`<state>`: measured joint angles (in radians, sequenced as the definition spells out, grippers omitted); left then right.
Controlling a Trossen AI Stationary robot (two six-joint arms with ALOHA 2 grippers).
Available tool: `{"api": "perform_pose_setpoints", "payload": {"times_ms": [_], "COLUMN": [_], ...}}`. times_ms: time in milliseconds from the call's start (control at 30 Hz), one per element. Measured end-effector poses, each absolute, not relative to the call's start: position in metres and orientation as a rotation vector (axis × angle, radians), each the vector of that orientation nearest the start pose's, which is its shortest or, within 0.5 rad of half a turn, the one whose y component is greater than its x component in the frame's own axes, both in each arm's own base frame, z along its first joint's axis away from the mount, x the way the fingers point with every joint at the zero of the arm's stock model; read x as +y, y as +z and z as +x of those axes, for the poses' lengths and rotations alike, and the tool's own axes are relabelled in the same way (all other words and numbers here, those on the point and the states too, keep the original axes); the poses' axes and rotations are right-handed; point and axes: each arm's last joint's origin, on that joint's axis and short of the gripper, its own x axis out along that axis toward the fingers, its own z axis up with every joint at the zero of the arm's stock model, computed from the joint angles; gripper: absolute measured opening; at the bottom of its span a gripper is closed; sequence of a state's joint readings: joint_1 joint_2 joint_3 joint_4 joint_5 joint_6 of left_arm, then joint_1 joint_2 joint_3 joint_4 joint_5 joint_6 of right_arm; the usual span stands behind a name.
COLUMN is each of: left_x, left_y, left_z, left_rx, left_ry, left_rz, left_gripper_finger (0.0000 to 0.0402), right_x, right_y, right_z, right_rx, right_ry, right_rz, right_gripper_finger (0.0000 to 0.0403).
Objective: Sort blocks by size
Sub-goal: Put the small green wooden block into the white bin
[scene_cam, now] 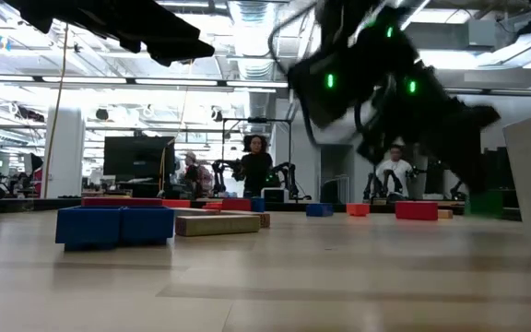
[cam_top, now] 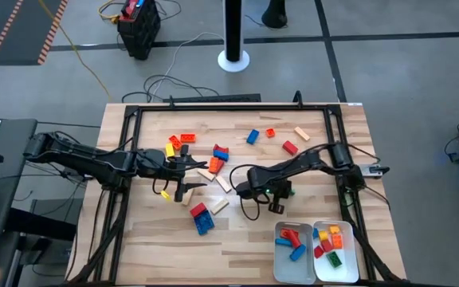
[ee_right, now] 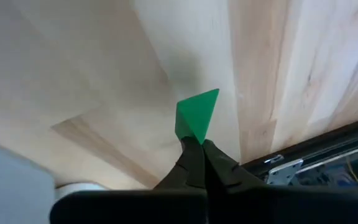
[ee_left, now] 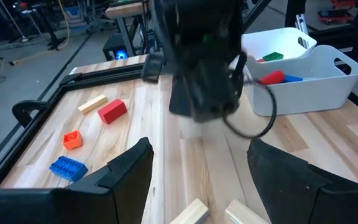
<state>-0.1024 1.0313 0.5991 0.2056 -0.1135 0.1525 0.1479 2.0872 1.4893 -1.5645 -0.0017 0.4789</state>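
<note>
Loose blocks lie across the wooden table: a red, orange and yellow cluster (cam_top: pixel 178 143), a blue, red and orange group (cam_top: pixel 217 155), a blue and red pair (cam_top: pixel 202 217), and tan ones (cam_top: pixel 224 182). My right gripper (ee_right: pixel 201 144) is near the table's middle (cam_top: pixel 279 201), shut on a green block (ee_right: pixel 196 115). This block also shows in the low view (scene_cam: pixel 484 203). My left gripper (cam_top: pixel 183 174) hovers open over the left-centre blocks with nothing between its fingers (ee_left: pixel 135 165). My right gripper pinches the green block by one lower corner (ee_right: pixel 192 138) between its two fingertips. The fingers slant down from above. The block sticks out beyond the fingertips. In the low view it hangs clear of the table.
Two white trays stand at the near right: the left one (cam_top: pixel 280 263) holds red and blue blocks, the right one (cam_top: pixel 349 263) holds mixed colours. A black frame (cam_top: pixel 335 135) rims the work area. Further blocks (cam_top: pixel 290 147) lie at the far right.
</note>
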Motion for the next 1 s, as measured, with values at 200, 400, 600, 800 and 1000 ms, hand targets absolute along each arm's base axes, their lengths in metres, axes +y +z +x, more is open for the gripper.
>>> {"api": "perform_pose_setpoints", "payload": {"times_ms": [200, 400, 600, 800, 1000], "left_x": [-0.02, -0.02, -0.02, -0.02, -0.02], "left_y": [0.258, 0.258, 0.257, 0.257, 0.257], "left_z": [0.225, 0.225, 0.224, 0.224, 0.224], "left_rx": [0.244, 0.25, 0.262, 0.262, 0.26], "left_ry": [-0.006, -0.004, -0.003, -0.001, -0.001], "left_rz": [0.163, 0.15, 0.131, 0.121, 0.117], "left_gripper_finger": [0.0249, 0.0249, 0.0249, 0.0249, 0.0249], "right_x": [0.064, 0.092, 0.126, 0.165, 0.2], "right_y": [0.204, 0.242, 0.274, 0.287, 0.27], "right_z": [0.316, 0.293, 0.26, 0.223, 0.191], "right_rx": [1.988, 1.869, 1.775, 1.78, 1.846], "right_ry": [-0.472, -0.474, -0.466, -0.492, -0.571], "right_rz": [0.208, 0.292, 0.361, 0.446, 0.485], "right_gripper_finger": [0.001, 0.001, 0.001, 0.001, 0.0015]}}
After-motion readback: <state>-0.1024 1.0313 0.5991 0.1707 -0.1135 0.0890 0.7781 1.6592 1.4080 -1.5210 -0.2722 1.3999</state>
